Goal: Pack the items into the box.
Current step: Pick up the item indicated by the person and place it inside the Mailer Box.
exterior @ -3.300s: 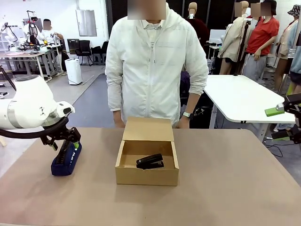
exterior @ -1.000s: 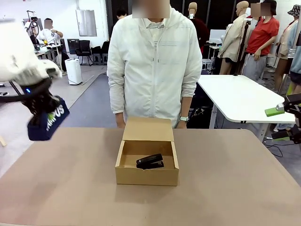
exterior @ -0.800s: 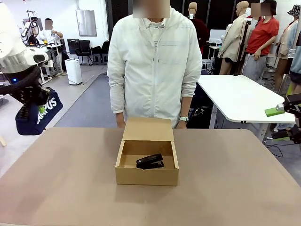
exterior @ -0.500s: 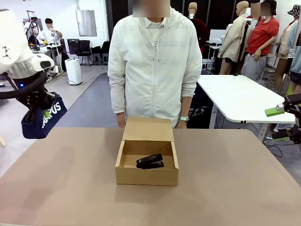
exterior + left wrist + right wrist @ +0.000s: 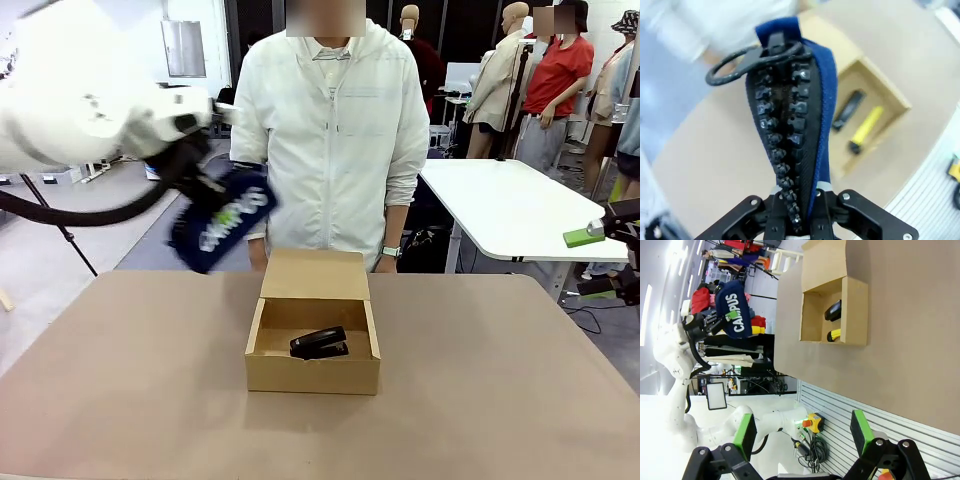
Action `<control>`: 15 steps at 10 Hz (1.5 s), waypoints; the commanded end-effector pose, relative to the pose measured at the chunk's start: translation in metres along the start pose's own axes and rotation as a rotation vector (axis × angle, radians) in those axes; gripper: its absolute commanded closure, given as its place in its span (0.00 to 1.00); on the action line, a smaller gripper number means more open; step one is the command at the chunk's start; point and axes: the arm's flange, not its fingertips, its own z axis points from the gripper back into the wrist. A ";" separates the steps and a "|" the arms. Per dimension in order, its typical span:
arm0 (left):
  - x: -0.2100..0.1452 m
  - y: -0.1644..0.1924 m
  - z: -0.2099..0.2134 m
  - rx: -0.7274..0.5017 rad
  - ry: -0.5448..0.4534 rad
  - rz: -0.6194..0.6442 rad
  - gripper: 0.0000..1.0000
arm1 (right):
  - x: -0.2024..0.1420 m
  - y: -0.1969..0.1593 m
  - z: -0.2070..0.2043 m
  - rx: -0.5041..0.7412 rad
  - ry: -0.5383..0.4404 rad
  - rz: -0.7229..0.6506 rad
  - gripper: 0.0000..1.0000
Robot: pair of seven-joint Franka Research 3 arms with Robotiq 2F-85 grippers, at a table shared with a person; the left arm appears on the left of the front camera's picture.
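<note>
My left gripper (image 5: 203, 188) is shut on the navy pouch (image 5: 222, 226), which hangs blurred in the air, up and to the left of the box (image 5: 312, 375). The pouch's white lettering reads CAMPUS. In the left wrist view the pouch (image 5: 790, 125) rises zipper-side up from my closed left gripper (image 5: 796, 220), with the box (image 5: 875, 95) below it. The black stapler (image 5: 318, 343) lies inside the open box, lid flap tipped toward the person. My right gripper (image 5: 592, 264) stands open at the far right, off the table's edge. The right wrist view shows the right gripper (image 5: 802, 432), box (image 5: 855, 310) and stapler (image 5: 832, 310).
A yellow object (image 5: 834, 334) lies in the box beside the stapler, and the left wrist view shows the yellow object (image 5: 865, 130) too. A person in a white jacket (image 5: 330, 130) stands right behind the box at the far edge. Bare brown tabletop (image 5: 500, 380) spreads around the box.
My left arm has lifted the pouch off the table and swung it from the far left to the right, toward the box. Box, stapler and right gripper have not moved.
</note>
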 end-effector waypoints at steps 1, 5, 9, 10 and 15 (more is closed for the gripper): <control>0.016 -0.027 -0.031 -0.510 -0.030 -0.597 1.00 | -0.001 0.000 0.002 -0.014 0.008 0.005 0.00; 0.030 -0.097 -0.078 -0.256 0.146 -0.818 1.00 | -0.001 0.000 0.002 -0.014 0.008 0.005 0.00; 0.018 -0.120 -0.082 -0.375 0.132 -0.699 1.00 | -0.001 0.000 0.002 -0.014 0.008 0.005 0.00; 0.022 -0.109 -0.089 -0.350 0.174 -0.754 1.00 | -0.001 0.000 0.002 -0.014 0.008 0.005 0.00; 0.038 -0.078 -0.188 -0.252 0.253 -0.771 1.00 | -0.001 0.000 0.002 -0.014 0.008 0.005 0.00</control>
